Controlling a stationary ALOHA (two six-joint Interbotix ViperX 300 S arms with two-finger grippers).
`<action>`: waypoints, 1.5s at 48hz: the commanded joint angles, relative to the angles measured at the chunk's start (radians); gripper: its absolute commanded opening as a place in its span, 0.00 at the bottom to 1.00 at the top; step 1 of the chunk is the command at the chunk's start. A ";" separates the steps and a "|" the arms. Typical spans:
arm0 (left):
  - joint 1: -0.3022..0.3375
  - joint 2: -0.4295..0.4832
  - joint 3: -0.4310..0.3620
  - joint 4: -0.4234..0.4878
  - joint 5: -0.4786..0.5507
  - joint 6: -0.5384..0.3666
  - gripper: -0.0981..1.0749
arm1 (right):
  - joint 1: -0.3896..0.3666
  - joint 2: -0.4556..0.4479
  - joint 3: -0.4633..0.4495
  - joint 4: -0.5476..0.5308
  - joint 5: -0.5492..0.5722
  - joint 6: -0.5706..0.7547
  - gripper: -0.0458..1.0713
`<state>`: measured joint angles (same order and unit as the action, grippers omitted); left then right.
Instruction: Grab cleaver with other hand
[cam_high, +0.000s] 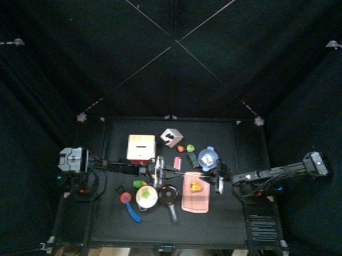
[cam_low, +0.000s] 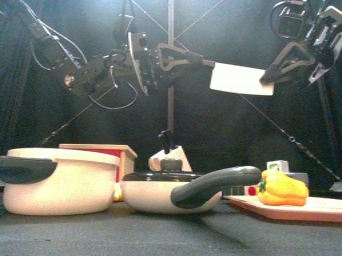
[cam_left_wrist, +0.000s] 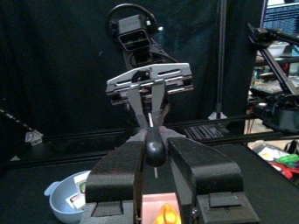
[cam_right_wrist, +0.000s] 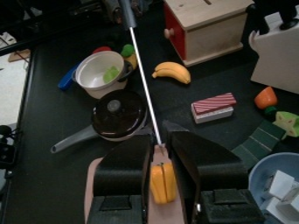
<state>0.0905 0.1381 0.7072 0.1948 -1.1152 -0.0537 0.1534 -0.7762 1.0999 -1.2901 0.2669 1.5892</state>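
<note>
The cleaver is held up in the air above the table. In the front view its pale blade faces the camera. My left gripper is shut on the black handle, seen between its jaws in the left wrist view. My right gripper meets the blade's far end. In the right wrist view the blade shows edge-on as a thin line running into the near-closed jaws. The right gripper also shows facing me in the left wrist view.
Below stand a white pot, a black lidded pan, a pink cutting board with a yellow pepper, and a wooden box. A banana, a bowl and a red striped block lie nearby.
</note>
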 joint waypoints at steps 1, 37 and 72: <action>0.000 -0.020 -0.021 -0.002 -0.011 0.002 0.59 | 0.002 -0.002 -0.014 0.000 0.000 -0.002 0.57; -0.025 0.038 -0.040 -0.034 0.077 -0.014 0.59 | 0.032 -0.008 -0.006 0.046 0.104 -0.043 0.38; -0.031 0.072 -0.032 0.011 0.106 -0.063 0.59 | 0.032 0.002 -0.020 0.285 0.121 -0.403 0.38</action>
<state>0.0660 0.2117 0.6918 0.2148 -1.0155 -0.1166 0.1933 -0.7685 1.1060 -1.0078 0.3820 1.1873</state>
